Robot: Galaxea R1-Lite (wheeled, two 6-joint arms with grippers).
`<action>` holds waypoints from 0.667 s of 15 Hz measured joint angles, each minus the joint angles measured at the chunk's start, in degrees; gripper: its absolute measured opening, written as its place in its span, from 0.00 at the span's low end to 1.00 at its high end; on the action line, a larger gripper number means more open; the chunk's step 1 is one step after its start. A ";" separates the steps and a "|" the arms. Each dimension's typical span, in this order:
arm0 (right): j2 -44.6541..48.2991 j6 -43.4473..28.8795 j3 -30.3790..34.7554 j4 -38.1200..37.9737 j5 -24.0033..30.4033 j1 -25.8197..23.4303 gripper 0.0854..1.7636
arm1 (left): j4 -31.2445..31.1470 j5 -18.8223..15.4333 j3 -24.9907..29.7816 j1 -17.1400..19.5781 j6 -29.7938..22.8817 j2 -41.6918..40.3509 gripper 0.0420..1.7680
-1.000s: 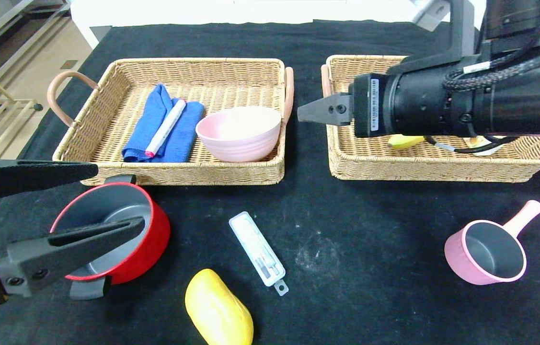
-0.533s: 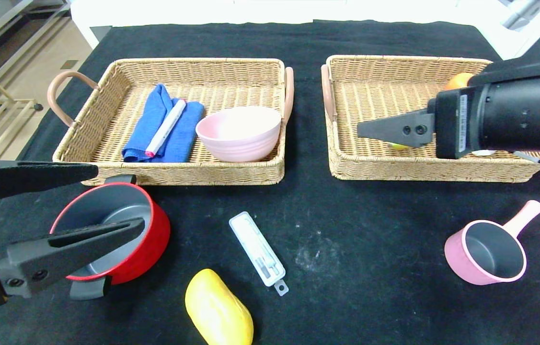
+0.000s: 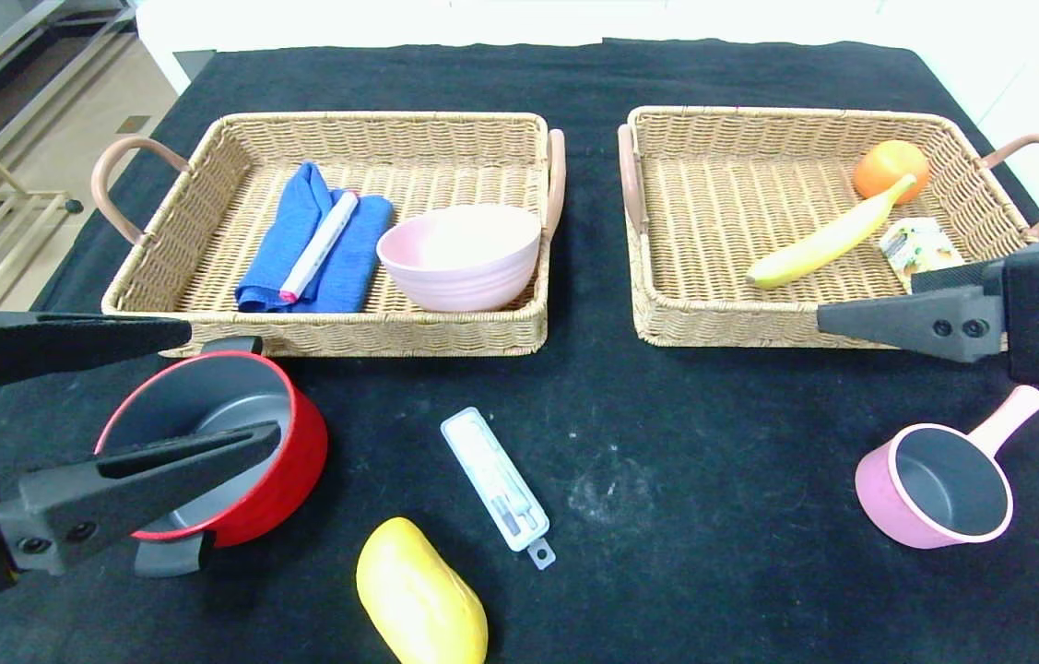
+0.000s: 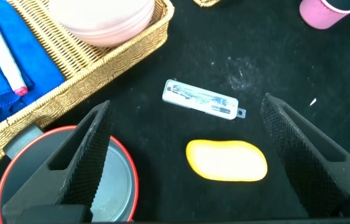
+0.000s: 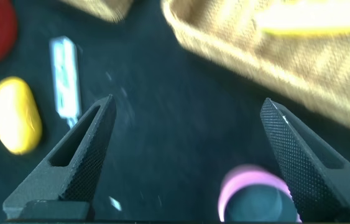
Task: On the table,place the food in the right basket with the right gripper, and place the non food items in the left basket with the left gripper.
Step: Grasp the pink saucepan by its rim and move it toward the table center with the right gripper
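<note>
On the black bench [image 3: 593, 433], the left basket [image 3: 335, 327] holds cloth, pen and pink bowl [image 3: 459, 254], and the right basket [image 3: 759, 323] holds the banana [image 3: 814, 247], orange [image 3: 888, 168] and carton [image 3: 917, 247]. The left gripper [image 3: 187, 387] hangs with jaws wide apart over the red pot [image 3: 289, 452], while the right gripper [image 3: 851, 323], jaws also apart and empty, sits by its basket's near rim. The main risk is the left jaws, spanning both pot and yellow fruit [image 4: 226, 160] in the left wrist view, taking food for the wrong basket; the right wrist view shows both right jaws where the head view shows one, with the pink saucepan [image 5: 252, 199] and white case [image 5: 64, 74] below.
</note>
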State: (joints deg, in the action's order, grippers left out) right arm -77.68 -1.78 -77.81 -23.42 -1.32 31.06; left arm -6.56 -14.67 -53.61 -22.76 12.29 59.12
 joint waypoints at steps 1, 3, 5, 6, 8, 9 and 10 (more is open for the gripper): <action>0.61 -0.52 0.11 -2.02 -1.84 -0.20 0.96 | -0.07 -0.02 0.00 0.00 0.02 0.05 0.97; 1.28 -2.73 0.15 -4.89 -5.16 -0.26 0.96 | 0.00 0.00 0.06 0.00 0.02 0.11 0.97; 1.74 -5.13 -0.05 -9.22 -7.74 -0.30 0.96 | 0.00 -0.02 0.09 -0.02 0.02 0.18 0.97; 2.02 -6.46 -0.22 -11.47 -8.50 -0.30 0.96 | -0.02 -0.05 0.09 -0.06 0.02 0.20 0.97; 2.77 -10.68 -0.44 -16.10 -9.64 -0.28 0.96 | -0.07 -0.10 0.09 -0.06 0.05 0.18 0.97; 3.06 -13.10 -0.52 -17.73 -10.50 -0.30 0.96 | -0.07 -0.07 0.10 -0.17 0.05 0.13 0.97; 3.23 -15.75 -0.55 -19.36 -11.36 -0.35 0.96 | -0.05 0.09 0.17 -0.61 0.00 0.07 0.97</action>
State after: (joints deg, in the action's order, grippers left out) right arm -74.45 -17.53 -78.36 -42.78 -12.68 30.71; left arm -6.61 -14.58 -53.44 -23.37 12.29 59.20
